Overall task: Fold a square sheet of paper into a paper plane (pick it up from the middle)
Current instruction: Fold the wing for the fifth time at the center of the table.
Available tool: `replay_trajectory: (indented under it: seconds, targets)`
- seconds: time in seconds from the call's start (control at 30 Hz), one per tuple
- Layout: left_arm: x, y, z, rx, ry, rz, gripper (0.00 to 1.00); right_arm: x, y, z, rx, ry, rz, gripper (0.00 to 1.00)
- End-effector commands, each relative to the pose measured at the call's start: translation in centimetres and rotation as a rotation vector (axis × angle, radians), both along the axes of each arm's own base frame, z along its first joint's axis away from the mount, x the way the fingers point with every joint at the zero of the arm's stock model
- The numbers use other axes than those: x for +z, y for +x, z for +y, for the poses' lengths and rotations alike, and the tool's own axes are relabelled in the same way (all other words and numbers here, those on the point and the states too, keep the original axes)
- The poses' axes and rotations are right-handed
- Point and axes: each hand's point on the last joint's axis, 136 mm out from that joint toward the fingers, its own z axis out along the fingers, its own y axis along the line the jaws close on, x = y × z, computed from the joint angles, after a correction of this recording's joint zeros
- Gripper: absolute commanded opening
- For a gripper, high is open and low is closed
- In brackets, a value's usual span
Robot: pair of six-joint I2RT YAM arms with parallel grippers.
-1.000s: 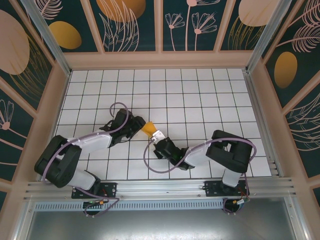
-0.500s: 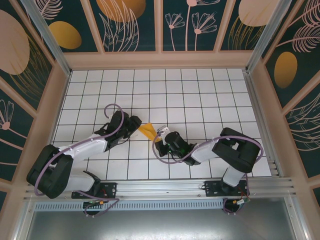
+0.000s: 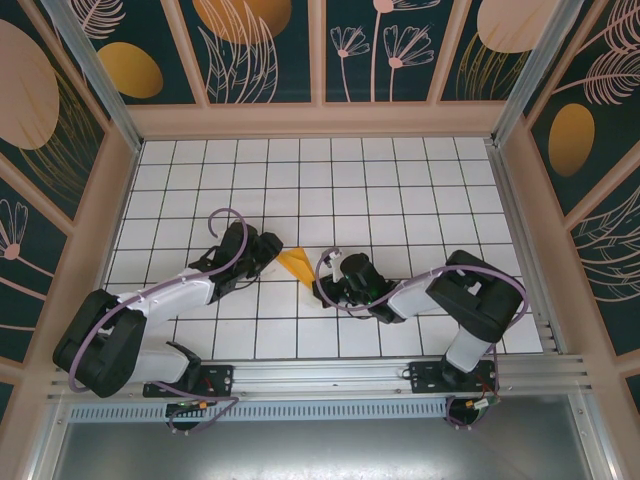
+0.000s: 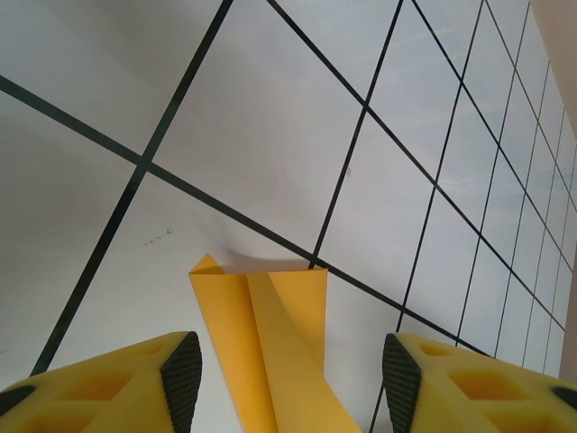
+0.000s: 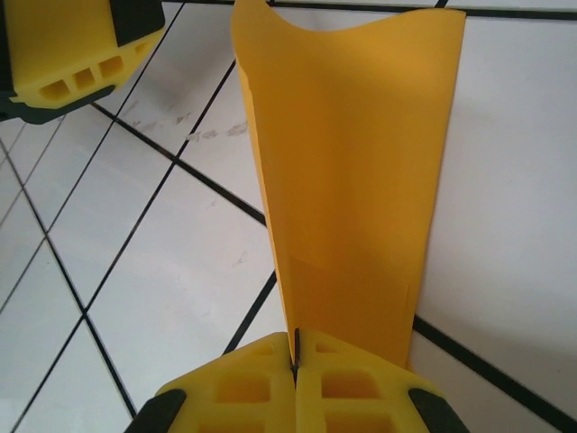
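The orange-yellow sheet of paper is folded into a narrow strip with a centre crease and lies low over the tiles between the two arms. My right gripper is shut on its near edge, and the strip stretches away from the jaws. My left gripper is open, with one fingertip on each side of the other end of the paper and neither touching it. From above, the left gripper is just left of the paper and the right gripper at its lower right.
The white tiled floor stretches open behind and to both sides. Wooden walls close it in at the back and sides. A metal rail with the arm bases runs along the near edge.
The right arm has turned its gripper, still pinching the paper, which now lies flatter. The left arm has barely moved; its jaws stay open.
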Motion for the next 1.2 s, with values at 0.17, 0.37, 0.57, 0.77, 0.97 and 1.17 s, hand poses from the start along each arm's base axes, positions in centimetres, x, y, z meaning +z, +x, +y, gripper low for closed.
replay_trajectory:
  seconds: [0.17, 0.37, 0.57, 0.77, 0.97, 1.17]
  targets:
    - [-0.9, -0.4, 0.4, 0.006, 0.008, 0.025, 0.58, -1.4, -0.6, 0.8, 0.037, 0.03, 0.143, 0.0]
    - [-0.8, -0.5, 0.4, -0.004, 0.01, 0.019, 0.58, -2.2, -0.6, 0.5, 0.026, 0.064, 0.274, 0.0]
    - [-0.9, -0.8, 0.2, -0.026, 0.007, 0.015, 0.58, -2.8, -0.9, 0.4, 0.028, 0.108, 0.403, 0.0]
    - [0.0, -1.2, -0.6, -0.081, -0.053, -0.05, 0.46, -2.9, -0.3, 0.1, -0.019, 0.124, 0.482, 0.0]
    - [0.8, -1.7, -1.9, -0.148, -0.141, -0.12, 0.38, -3.8, -0.4, 0.0, -0.049, 0.104, 0.544, 0.0]
    - [1.0, -2.2, -3.4, -0.224, -0.208, -0.145, 0.33, -4.5, -0.5, -0.1, -0.09, 0.098, 0.62, 0.0]
